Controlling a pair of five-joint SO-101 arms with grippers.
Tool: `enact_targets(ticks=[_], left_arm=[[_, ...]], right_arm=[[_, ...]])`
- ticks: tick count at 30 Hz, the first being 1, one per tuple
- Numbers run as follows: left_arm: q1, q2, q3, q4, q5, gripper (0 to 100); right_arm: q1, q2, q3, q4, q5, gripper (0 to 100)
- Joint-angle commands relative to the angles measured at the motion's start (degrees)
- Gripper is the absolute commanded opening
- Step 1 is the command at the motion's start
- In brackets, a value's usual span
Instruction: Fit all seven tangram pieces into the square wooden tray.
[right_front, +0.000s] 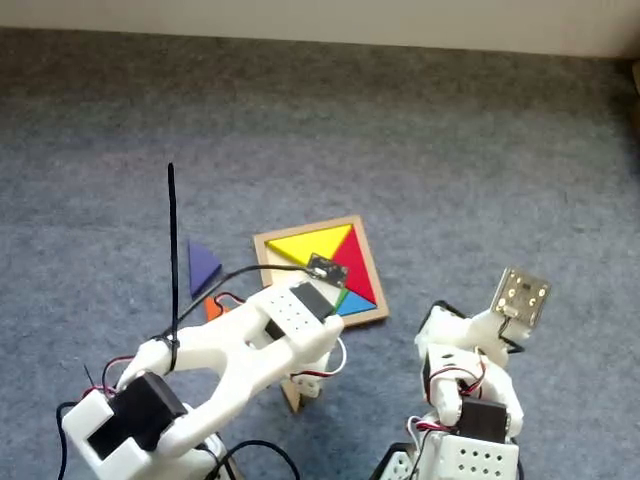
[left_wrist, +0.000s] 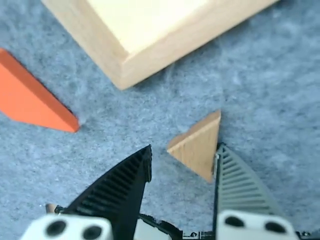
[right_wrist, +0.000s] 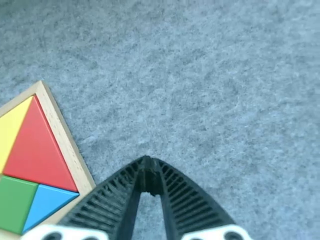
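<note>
On grey, nappy felt-like cloth (right_front: 420, 150), near the table's middle: square wooden tray (right_front: 266, 243), pale raised rim, set cornerwise to the arms.

Pieces seated in the tray, all flat with a matte paint finish:
- large yellow triangle (right_front: 305, 243) on the far side
- large red triangle (right_front: 356, 262), meeting the yellow along one straight edge
- green piece (right_wrist: 15, 202), squarish as far as it shows, touching the red
- small blue triangle (right_wrist: 47, 202), beside the green at the rim

Left wrist view takes in a thick, square-cut tray corner (left_wrist: 125, 65) of light grain, with smooth pale floor behind the rim.

Loose on the cloth:
- purple triangle (right_front: 203, 265), off the tray's side, apart from it
- orange parallelogram (left_wrist: 30, 102), thick, sharp-tipped, near the tray corner
- unpainted wood triangle (left_wrist: 197, 145), small, grain visible, just off the tray's near corner

Left gripper (left_wrist: 183, 147): ribbed wedge fingers, one black, one grey, part open and low over the cloth. Unpainted triangle lies between the tips, hard against the grey one; cannot tell if it touches. White left arm (right_front: 240, 350) lies across the tray's near corner.

Right gripper (right_wrist: 146, 160): black ribbed fingers pressed together at the tips, holding nothing, above bare cloth beside the tray's blue corner. Right arm (right_front: 470, 400) folded near its base.
</note>
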Motion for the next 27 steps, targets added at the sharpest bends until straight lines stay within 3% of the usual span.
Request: enact_targets(ticks=[1,13,18,27], left_arm=[[-0.92,-0.31,-1.54,-0.97,-0.62,20],[-0.92,-0.31,-2.15,-0.79,-0.70,20],[-0.84,0.04,-3.03,-0.97,-0.97,12],[-0.84,-0.31,-2.86,-0.97,-2.29,12]], right_arm=[[0.75,-0.57,5.67,-1.27,0.53,0.5],[0.75,-0.66,5.67,-1.27,0.53,0.5],[0.75,-0.66,5.67,-1.27,0.53,0.5],[0.75,-0.66,5.67,-1.27,0.53,0.5]])
